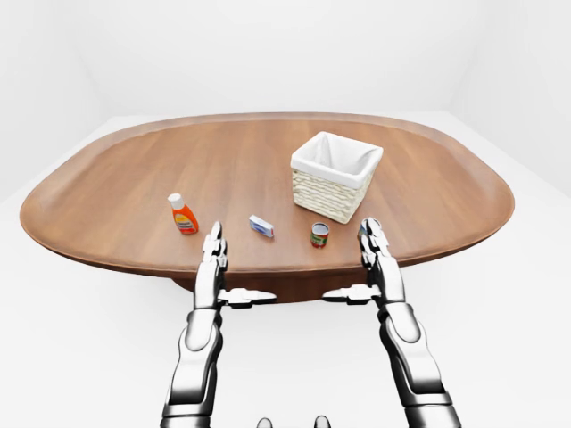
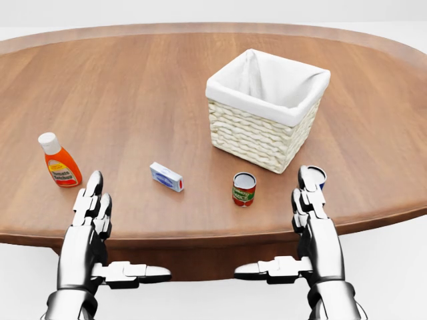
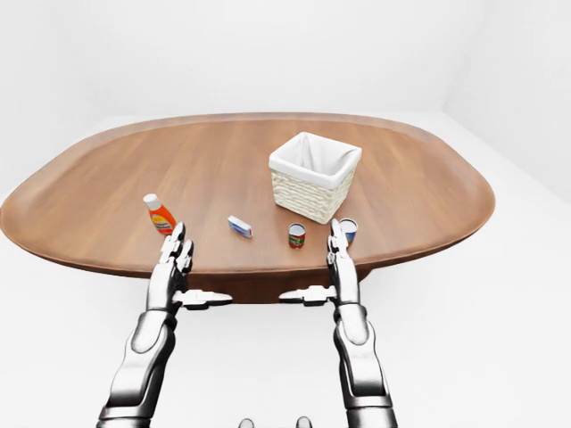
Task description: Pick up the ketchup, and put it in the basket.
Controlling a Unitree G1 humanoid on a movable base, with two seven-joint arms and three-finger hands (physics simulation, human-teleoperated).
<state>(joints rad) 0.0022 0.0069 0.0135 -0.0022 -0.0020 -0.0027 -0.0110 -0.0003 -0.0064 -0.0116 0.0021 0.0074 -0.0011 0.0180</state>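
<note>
The ketchup (image 2: 60, 162) is an orange bottle with a white cap, standing upright at the left of the head view on the oval wooden table (image 2: 133, 87). The wicker basket (image 2: 265, 110) with a white cloth lining stands right of centre. My left hand (image 2: 93, 200) hovers open at the table's near edge, just right of and below the ketchup, not touching it. Over the same edge at the right, my right hand (image 2: 308, 193) is open too, fingers straight, thumb out sideways.
A small blue and white box (image 2: 166, 177) lies between the ketchup and a red-labelled can (image 2: 244, 189). A second can with a blue label (image 3: 349, 230) stands partly hidden behind my right hand. White floor surrounds the table.
</note>
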